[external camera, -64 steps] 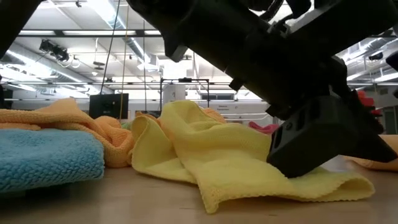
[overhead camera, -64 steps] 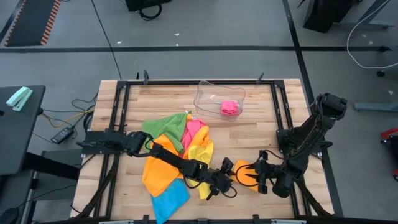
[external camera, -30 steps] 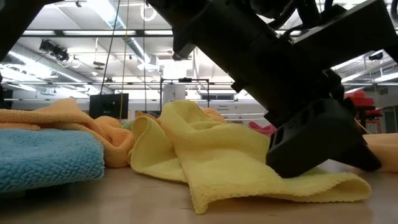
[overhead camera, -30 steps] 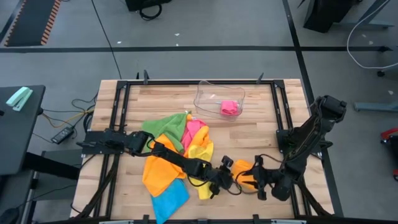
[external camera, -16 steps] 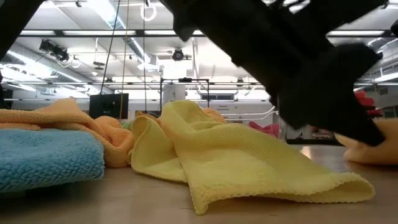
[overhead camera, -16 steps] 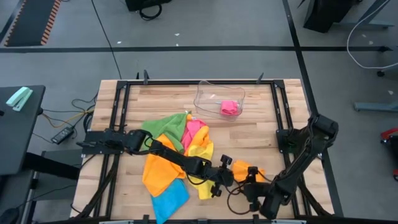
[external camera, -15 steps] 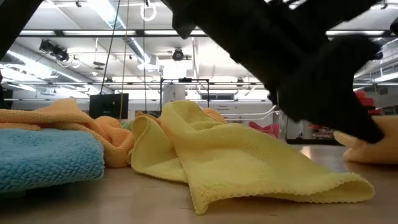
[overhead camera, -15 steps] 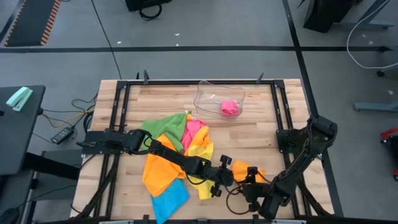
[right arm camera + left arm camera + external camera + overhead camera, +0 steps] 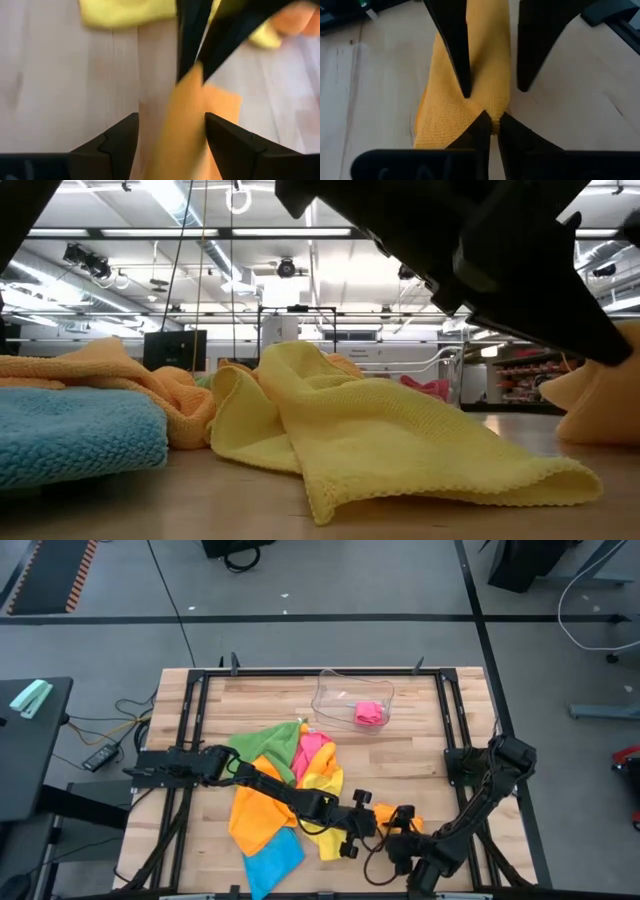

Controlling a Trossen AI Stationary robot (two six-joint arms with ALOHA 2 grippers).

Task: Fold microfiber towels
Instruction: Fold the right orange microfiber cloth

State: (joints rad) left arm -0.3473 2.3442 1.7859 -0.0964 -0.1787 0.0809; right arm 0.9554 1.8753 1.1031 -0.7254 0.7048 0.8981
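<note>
A small orange towel [image 9: 402, 821] lies near the table's front edge, right of a loose pile of green, pink, yellow, orange and blue towels [image 9: 285, 795]. My left gripper [image 9: 492, 125] reaches over the pile's yellow towel [image 9: 380, 445] and is shut on the orange one. My right gripper [image 9: 172, 132] stands open at the near side, one finger on either side of the orange towel [image 9: 185, 125]. I cannot tell whether those fingers touch it. My left gripper pinches a raised fold of the orange towel [image 9: 493, 116] between its two fingertips. It comes from the table's left, slanting down. The pinched part stands up in a peak [image 9: 600, 385], and the towel's lower part rests on the table.
A clear plastic tray [image 9: 335, 690] with a folded pink towel [image 9: 369, 713] stands at the table's far middle. Black frame rails [image 9: 455, 730] run along the table's sides. Bare wood lies between the tray and the pile.
My left gripper has risen off the yellow towel and rolled, drawing the orange towel's pinched part up into a peak. My right gripper has moved toward the table's near edge and left, closing in on the orange towel, and its arm has folded down.
</note>
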